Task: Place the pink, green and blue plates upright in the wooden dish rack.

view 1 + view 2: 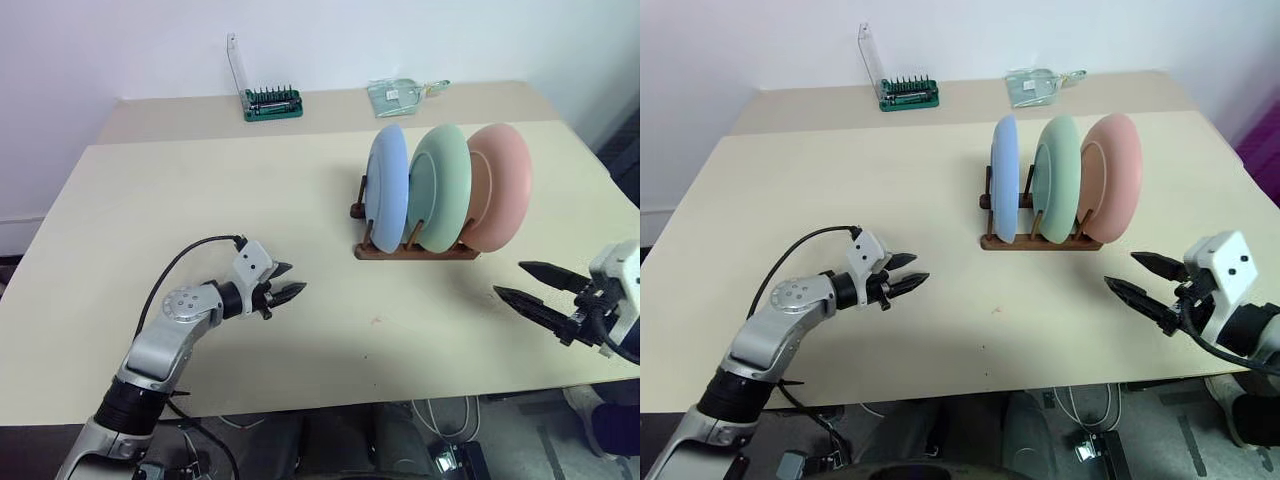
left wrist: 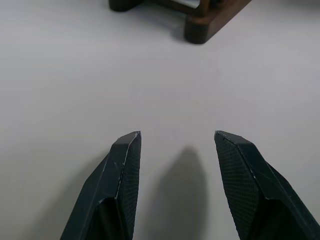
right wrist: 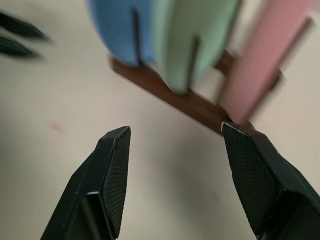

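The light blue plate (image 1: pixel 388 187), the mint green plate (image 1: pixel 439 187) and the salmon pink plate (image 1: pixel 504 186) all stand upright side by side between the pegs of the dark wooden dish rack (image 1: pixel 415 251), right of the table's middle. My left gripper (image 1: pixel 293 282) hovers low over the table to the rack's near left, open and empty. Off the rack's near right, close to the table's front edge, my right gripper (image 1: pixel 508 281) is open and empty too, pointing toward the rack. The right wrist view shows the three plates (image 3: pixel 190 35) in the rack (image 3: pixel 180 97).
A green screwdriver-bit holder (image 1: pixel 272 103) with a clear lid stands at the back of the table. A small translucent green dustpan with a brush lies at the back, to its right. The beige table (image 1: pixel 200 220) has two joined tops.
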Robot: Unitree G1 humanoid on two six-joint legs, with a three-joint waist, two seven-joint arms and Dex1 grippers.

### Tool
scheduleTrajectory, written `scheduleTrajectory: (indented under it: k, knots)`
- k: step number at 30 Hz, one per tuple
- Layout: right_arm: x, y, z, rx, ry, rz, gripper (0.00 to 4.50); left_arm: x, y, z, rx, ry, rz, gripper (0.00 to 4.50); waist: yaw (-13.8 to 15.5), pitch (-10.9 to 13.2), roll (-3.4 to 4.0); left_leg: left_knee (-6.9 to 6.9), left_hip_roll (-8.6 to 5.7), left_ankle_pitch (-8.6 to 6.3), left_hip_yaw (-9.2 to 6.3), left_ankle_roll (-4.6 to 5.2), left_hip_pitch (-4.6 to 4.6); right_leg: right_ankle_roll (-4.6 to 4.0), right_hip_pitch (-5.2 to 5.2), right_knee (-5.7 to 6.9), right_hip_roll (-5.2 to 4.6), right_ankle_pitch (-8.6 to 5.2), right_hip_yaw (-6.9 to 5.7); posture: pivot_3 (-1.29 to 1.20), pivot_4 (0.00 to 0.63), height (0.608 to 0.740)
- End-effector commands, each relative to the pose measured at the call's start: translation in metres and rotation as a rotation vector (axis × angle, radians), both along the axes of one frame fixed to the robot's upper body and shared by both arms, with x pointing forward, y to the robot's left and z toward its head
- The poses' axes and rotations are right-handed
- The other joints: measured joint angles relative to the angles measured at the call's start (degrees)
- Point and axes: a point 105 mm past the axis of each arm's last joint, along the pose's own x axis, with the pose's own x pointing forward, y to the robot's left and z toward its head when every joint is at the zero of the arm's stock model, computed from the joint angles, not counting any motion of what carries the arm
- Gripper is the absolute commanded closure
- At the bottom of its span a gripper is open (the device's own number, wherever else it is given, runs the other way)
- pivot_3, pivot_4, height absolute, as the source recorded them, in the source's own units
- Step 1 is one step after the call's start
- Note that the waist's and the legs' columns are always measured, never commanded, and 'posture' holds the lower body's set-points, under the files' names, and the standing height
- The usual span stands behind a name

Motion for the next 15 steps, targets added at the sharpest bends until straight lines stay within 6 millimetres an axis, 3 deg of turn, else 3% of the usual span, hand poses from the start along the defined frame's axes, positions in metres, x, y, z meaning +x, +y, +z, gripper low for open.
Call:
scheduleTrajectory:
  k: [1, 9, 15]
  knots:
    - [0.009, -0.013, -0.001, -0.044, -0.067, -0.043, 1.57, 0.006, 0.008, 0.007, 0.008, -0.067, 0.057, 2.14, 0.1, 0.0, 0.00, 0.00, 0.00, 0.01, -0.02, -0.02, -0.01, 0.00, -0.01, 0.01, 0.00, 0.00, -0.01, 0.00, 0.150, 0.740]
    - [0.034, -0.035, -0.016, -0.092, -0.086, -0.093, 1.57, 0.000, 0.022, 0.003, 0.025, -0.065, 0.091, 2.14, 0.1, 0.0, 0.02, -0.08, 0.01, 0.22, -0.08, -0.38, -0.07, -0.01, -0.09, 0.02, 0.01, 0.00, -0.05, 0.00, 0.150, 0.740]
    - [0.047, -0.036, -0.023, -0.103, -0.086, -0.093, 1.57, -0.005, 0.025, 0.001, 0.029, -0.058, 0.109, 2.14, 0.1, 0.0, 0.03, -0.07, -0.01, 0.21, -0.08, -0.38, -0.07, -0.01, -0.08, 0.02, -0.02, 0.00, -0.05, 0.00, 0.150, 0.740]
